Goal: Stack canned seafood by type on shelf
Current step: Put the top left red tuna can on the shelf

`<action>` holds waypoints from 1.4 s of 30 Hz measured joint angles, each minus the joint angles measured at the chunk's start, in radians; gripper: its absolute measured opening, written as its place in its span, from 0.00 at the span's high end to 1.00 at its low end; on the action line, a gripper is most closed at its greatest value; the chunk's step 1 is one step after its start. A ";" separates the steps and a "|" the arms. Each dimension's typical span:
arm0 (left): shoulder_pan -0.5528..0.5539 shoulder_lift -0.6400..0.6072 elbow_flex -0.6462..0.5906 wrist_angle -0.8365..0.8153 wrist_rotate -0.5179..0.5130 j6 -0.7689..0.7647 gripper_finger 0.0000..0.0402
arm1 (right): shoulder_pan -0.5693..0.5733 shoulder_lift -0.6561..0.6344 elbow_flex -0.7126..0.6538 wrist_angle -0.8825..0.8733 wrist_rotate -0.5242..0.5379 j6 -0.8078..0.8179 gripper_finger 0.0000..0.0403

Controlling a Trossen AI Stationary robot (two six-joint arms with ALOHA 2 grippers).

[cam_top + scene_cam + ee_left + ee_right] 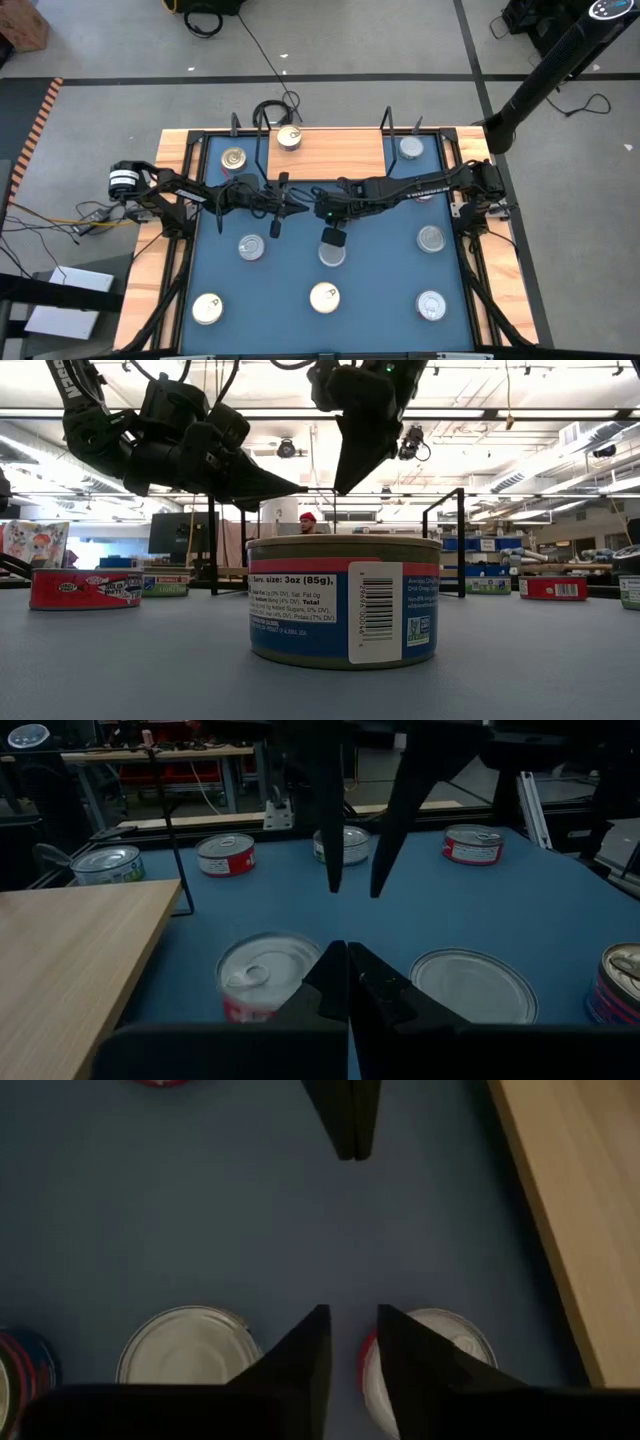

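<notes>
Several round flat tins lie scattered on the blue table (380,290). One tin (289,137) stands on the light-wood shelf (340,155) at the far edge. My left gripper (346,952) is shut and reaches level from the left, above the table's middle. My right gripper (351,1315) is slightly open and points down, facing it tip to tip. Below them rest a red-sided tin (266,972) beside the shelf's near edge and a plain silver-topped tin (475,985). In the low view both grippers (298,487) (345,488) hang clear above a blue-labelled tin (345,600).
Black wire frames (245,125) stand at the shelf's ends. More tins sit near the left (233,158), right (431,238) and near (324,297) sides of the table. A wooden border (150,260) surrounds the blue surface. A person (307,520) shows far behind.
</notes>
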 joint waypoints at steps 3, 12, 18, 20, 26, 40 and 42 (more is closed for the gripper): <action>0.000 0.000 0.000 0.000 0.000 -0.006 1.00 | 0.000 0.000 0.000 0.000 -0.010 -0.029 0.71; 0.000 0.000 0.000 0.000 0.000 -0.005 1.00 | -0.003 0.000 -0.097 0.087 -0.111 -0.133 0.67; 0.000 0.000 0.000 0.000 0.000 -0.005 1.00 | -0.003 0.000 -0.191 0.113 -0.086 -0.142 0.67; 0.000 0.000 0.000 -0.001 0.000 -0.004 1.00 | -0.005 0.000 -0.222 0.109 -0.075 -0.131 0.67; 0.000 0.000 0.000 -0.001 0.000 -0.004 1.00 | -0.009 0.001 -0.302 0.130 -0.022 -0.124 0.67; 0.000 0.000 0.000 -0.002 0.000 -0.003 1.00 | -0.010 -0.005 -0.398 0.214 0.038 -0.151 0.70; 0.000 0.000 0.000 -0.002 0.000 -0.003 1.00 | -0.010 -0.005 -0.398 0.214 0.038 -0.157 0.71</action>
